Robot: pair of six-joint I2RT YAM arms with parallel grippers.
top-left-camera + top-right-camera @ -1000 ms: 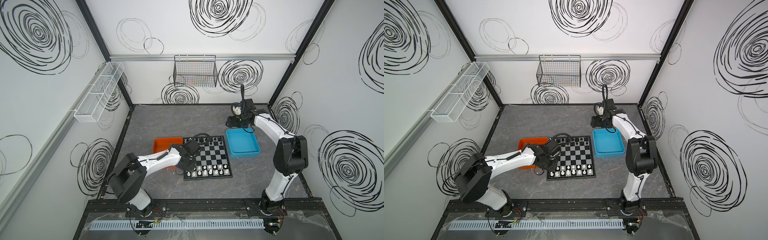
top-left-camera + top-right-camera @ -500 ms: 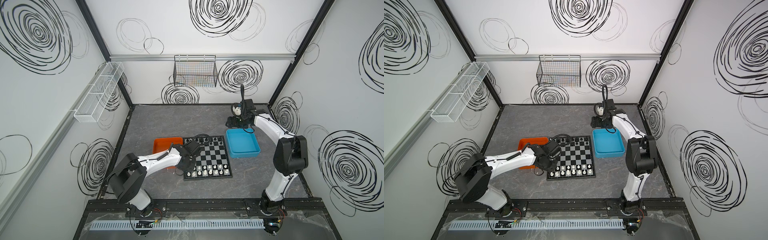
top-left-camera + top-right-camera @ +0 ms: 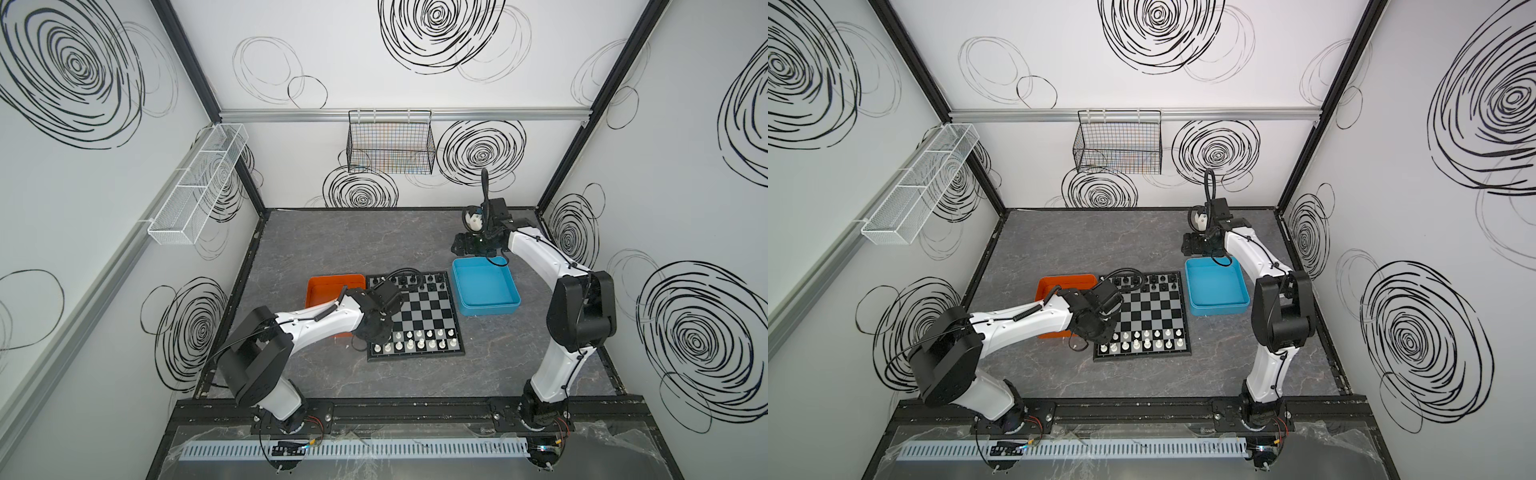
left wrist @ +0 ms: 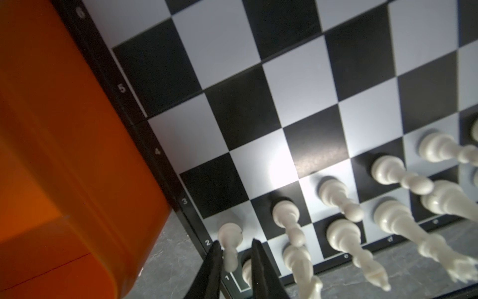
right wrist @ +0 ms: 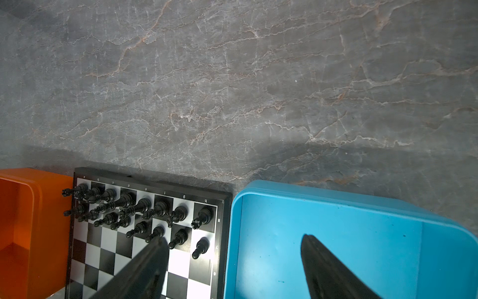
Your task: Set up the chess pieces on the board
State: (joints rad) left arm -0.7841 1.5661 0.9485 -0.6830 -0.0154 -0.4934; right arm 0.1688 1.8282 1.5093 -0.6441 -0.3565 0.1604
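The board (image 3: pixel 419 309) (image 3: pixel 1148 309) lies mid-table. Several white chess pieces (image 3: pixel 417 338) fill its two near rows, and several black ones (image 3: pixel 419 282) (image 5: pixel 129 207) stand along the far rows. My left gripper (image 4: pixel 235 248) hangs over the near left corner. Its jaws stand slightly apart around the head of a white pawn (image 4: pixel 230 234) that stands on the board's edge square; one finger is close against it and a gap shows at the other. My right gripper (image 5: pixel 234 239) is open and holds nothing, high over the far end of the board and the blue tray.
An orange tray (image 3: pixel 332 286) (image 4: pixel 64 155) sits against the board's left side, under my left arm. A blue tray (image 3: pixel 488 309) (image 5: pixel 336 196) sits on the right. A wire basket (image 3: pixel 390 145) hangs on the back wall and a mesh shelf (image 3: pixel 199 183) on the left wall.
My left wrist has shifted only slightly over the board's near left corner. The right arm has not moved.
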